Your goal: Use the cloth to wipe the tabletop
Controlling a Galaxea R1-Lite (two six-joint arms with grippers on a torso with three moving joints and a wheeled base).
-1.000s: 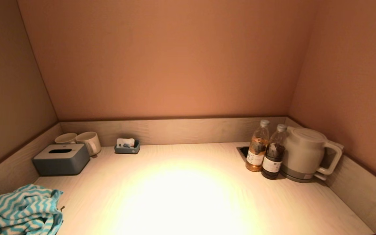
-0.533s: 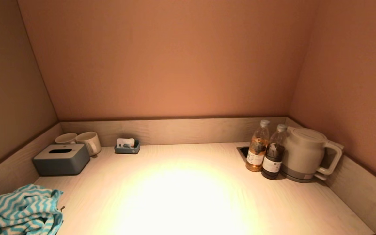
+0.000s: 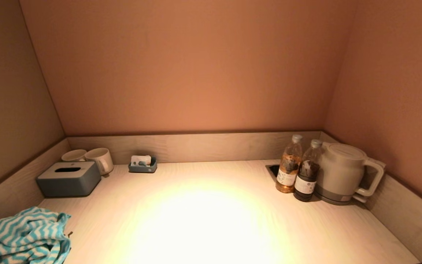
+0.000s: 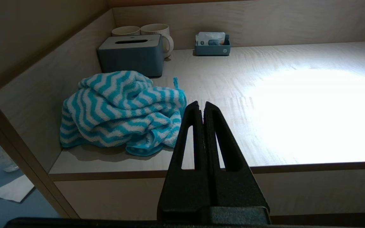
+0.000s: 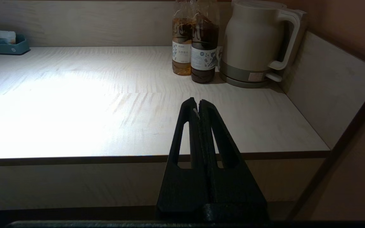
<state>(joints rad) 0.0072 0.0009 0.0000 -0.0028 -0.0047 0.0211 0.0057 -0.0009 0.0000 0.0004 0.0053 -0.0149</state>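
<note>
A crumpled cloth (image 3: 22, 236) with blue and white zigzag stripes lies on the pale wooden tabletop (image 3: 203, 220) at its near left corner. It also shows in the left wrist view (image 4: 119, 112). My left gripper (image 4: 201, 106) is shut and empty, held in front of the table's front edge, just right of the cloth. My right gripper (image 5: 197, 103) is shut and empty, held in front of the table's front edge on the right side. Neither gripper shows in the head view.
A grey tissue box (image 3: 69, 179), two white mugs (image 3: 99, 159) and a small blue tray (image 3: 143, 165) stand at the back left. Two bottles (image 3: 299, 168) and a white kettle (image 3: 343, 172) stand at the back right. Low walls (image 3: 196, 146) border three sides.
</note>
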